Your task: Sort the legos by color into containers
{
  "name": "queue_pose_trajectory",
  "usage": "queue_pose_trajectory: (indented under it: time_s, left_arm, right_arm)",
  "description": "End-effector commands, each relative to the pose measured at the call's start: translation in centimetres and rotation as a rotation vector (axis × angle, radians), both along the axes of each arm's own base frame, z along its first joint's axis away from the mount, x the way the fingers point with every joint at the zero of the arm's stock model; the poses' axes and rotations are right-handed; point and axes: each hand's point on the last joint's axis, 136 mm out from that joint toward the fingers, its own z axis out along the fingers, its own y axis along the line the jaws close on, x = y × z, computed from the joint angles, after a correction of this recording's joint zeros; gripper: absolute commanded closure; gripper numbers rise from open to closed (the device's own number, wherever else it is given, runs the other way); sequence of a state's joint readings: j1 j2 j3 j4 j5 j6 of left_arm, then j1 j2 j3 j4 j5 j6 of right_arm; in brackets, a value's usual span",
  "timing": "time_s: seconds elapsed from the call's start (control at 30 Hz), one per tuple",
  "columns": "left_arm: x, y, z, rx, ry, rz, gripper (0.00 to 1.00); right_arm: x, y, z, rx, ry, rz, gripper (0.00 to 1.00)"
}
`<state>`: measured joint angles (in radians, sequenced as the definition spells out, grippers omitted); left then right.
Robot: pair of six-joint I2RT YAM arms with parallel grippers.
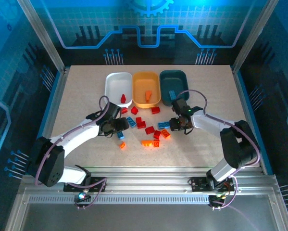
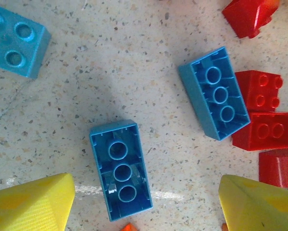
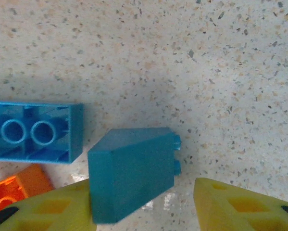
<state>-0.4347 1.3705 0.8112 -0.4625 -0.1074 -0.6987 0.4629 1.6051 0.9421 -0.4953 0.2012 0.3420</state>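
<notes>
**Both grippers spread over the brick pile, three trays behind**

At the near side lies a wide strip of bare table (image 1: 148,156), and there is open room along both side rails (image 1: 51,108) too. Beyond it, roughly a dozen loose bricks (image 1: 150,130) lie scattered in red, orange and blue. They are small and studded, and sit well short of every edge.

The left gripper (image 2: 146,192) hangs low over them with its fingers (image 2: 31,204) spread wide. An upside-down blue brick (image 2: 120,168) lies between them, untouched. Around it that wrist camera shows two more blue pieces and four red ones (image 2: 266,130).

The right gripper (image 3: 141,185) is partly spread around a sloped blue brick (image 3: 131,171) lying on its side. One finger (image 3: 52,211) seems to touch it and the other stands clear, so nothing is clamped. Beside it lie another blue brick (image 3: 35,132) and an orange brick (image 3: 21,190).

Farthest off, three trays stand side by side near the far edge: the white tray (image 1: 112,82), the orange tray (image 1: 140,79) and the teal tray (image 1: 180,77). Each holds a single brick: red, orange and, as far as I can tell, blue.
</notes>
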Motion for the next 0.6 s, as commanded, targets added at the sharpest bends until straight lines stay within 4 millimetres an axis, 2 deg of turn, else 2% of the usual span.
queue_pose_trajectory:
  time_s: [0.0,0.17,0.33,0.47,0.57]
  left_arm:
    - [0.4,-0.1,1.8,-0.009,-0.039,-0.026,0.19]
    - [0.3,0.4,2.1,-0.006,-0.053,-0.022,0.19]
    - [0.1,0.8,2.3,-0.006,-0.054,-0.018,0.18]
    - [0.0,1.2,2.9,-0.005,-0.069,-0.015,0.18]
    - [0.3,1.2,3.9,-0.016,-0.088,-0.015,0.17]
  right_arm:
    - [1.7,0.7,-0.1,0.019,-0.011,0.024,0.46]
    - [2.7,0.6,-1.2,0.011,0.005,0.02,0.49]
    - [2.7,0.3,-1.9,-0.02,0.027,0.009,0.69]
    - [2.7,-0.1,0.7,-0.022,-0.043,-0.009,0.77]
    - [3.7,-0.4,4.7,-0.015,-0.138,-0.023,0.78]
